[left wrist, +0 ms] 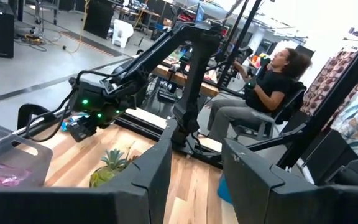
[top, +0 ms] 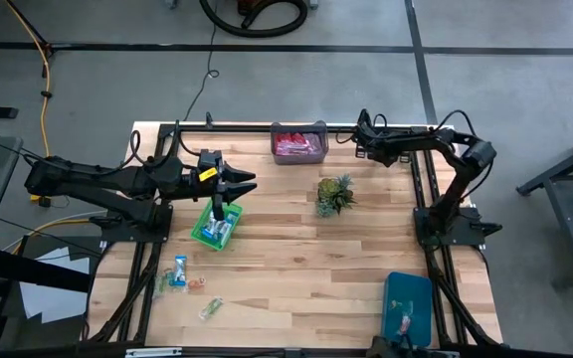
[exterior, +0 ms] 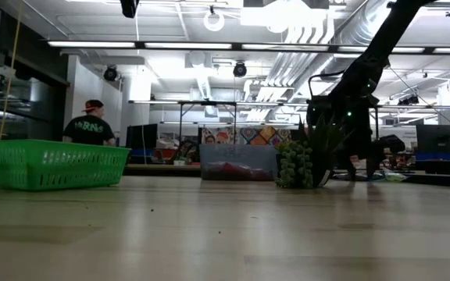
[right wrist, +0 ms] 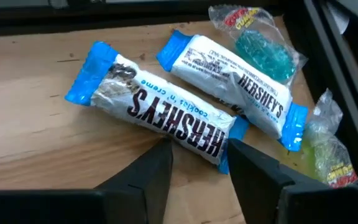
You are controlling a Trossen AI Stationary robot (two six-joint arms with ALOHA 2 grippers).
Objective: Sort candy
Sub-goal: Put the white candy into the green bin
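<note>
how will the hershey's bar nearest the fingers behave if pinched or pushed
The nearer Hershey's bar lies flat on the wooden table, so it will probably slide rather than roll. Its glossy wrapper looks slick, so a pinch may slip. The body seems stiff, but the blue crimped ends look floppy.

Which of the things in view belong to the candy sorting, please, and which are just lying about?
Belongs to the job:
- loose candy on the table
- Hershey's bars
- green bin
- clear bin with red candy
- blue bin

Just lying about:
- spiky plant
- floor cables
</note>
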